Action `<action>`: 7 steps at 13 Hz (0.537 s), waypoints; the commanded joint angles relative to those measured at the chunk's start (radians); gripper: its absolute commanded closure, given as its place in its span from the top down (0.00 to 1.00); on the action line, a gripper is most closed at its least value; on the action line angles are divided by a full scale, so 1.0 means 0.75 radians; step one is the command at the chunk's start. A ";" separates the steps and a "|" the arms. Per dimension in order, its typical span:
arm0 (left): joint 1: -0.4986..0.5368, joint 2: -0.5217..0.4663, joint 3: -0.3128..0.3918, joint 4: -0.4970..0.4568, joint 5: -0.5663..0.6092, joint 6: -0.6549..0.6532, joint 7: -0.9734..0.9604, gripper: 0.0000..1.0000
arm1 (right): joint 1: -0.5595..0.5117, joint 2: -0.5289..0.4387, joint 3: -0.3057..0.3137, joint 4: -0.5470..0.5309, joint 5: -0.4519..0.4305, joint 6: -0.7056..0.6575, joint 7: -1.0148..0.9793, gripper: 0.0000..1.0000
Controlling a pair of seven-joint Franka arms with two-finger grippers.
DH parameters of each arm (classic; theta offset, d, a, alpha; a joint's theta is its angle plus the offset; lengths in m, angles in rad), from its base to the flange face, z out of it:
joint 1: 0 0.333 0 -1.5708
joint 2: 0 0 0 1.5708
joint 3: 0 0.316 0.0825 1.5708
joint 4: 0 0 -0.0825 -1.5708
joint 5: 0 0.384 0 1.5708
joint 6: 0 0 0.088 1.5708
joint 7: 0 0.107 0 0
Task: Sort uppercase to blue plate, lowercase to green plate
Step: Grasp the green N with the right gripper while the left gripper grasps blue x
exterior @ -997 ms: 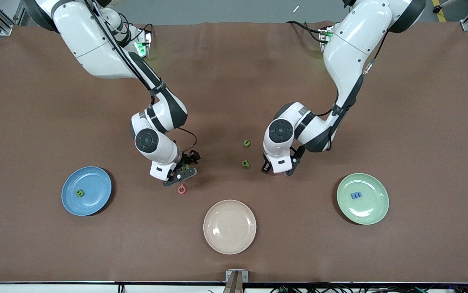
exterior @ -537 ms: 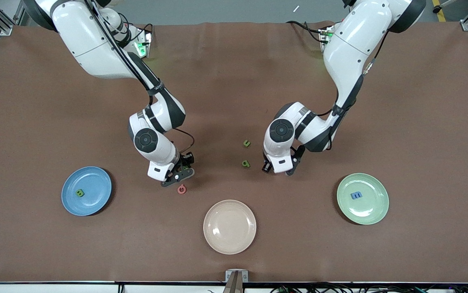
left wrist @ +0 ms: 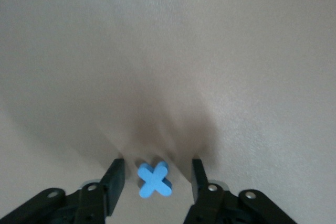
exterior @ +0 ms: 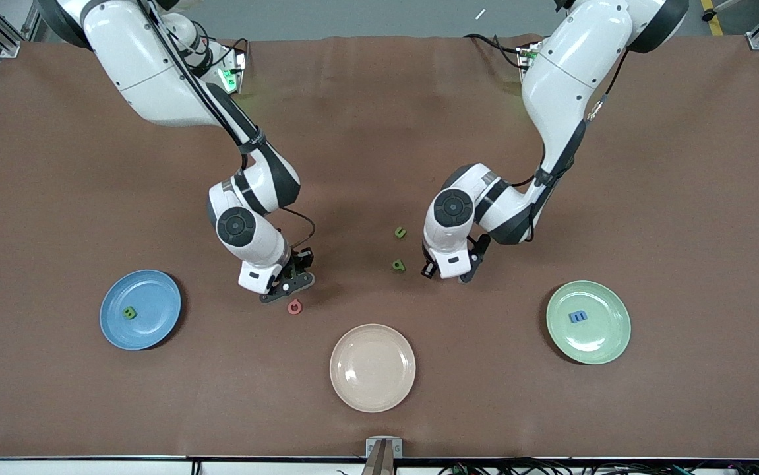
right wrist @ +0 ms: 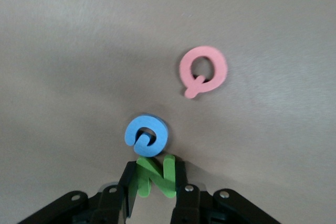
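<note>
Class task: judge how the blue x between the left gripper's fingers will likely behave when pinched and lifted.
The blue x looks like a thin, flat foam cutout, so probably very light and slightly squashy. Lying flat, it should not roll. Its narrow arms may twist or slip between the left gripper's open fingers.

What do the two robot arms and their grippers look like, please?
Both arms have glossy white shells with dark grey joint bands and round dark caps. Thin black cables run along each. The right gripper and left gripper have black fingers with silver screws.
</note>
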 commanded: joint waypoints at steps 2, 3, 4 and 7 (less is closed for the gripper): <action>-0.005 -0.023 0.008 -0.038 0.017 0.034 -0.047 0.31 | -0.133 -0.110 0.000 0.097 -0.013 -0.264 0.012 0.02; -0.003 -0.025 0.008 -0.048 0.017 0.034 -0.047 0.21 | -0.172 -0.114 0.000 0.132 -0.013 -0.328 0.007 0.03; -0.001 -0.027 0.010 -0.054 0.017 0.034 -0.049 0.14 | -0.211 -0.116 0.000 0.153 -0.013 -0.367 -0.007 0.03; 0.024 -0.057 0.014 -0.044 0.019 0.030 -0.028 0.03 | -0.378 -0.110 0.000 0.181 -0.015 -0.363 -0.164 0.03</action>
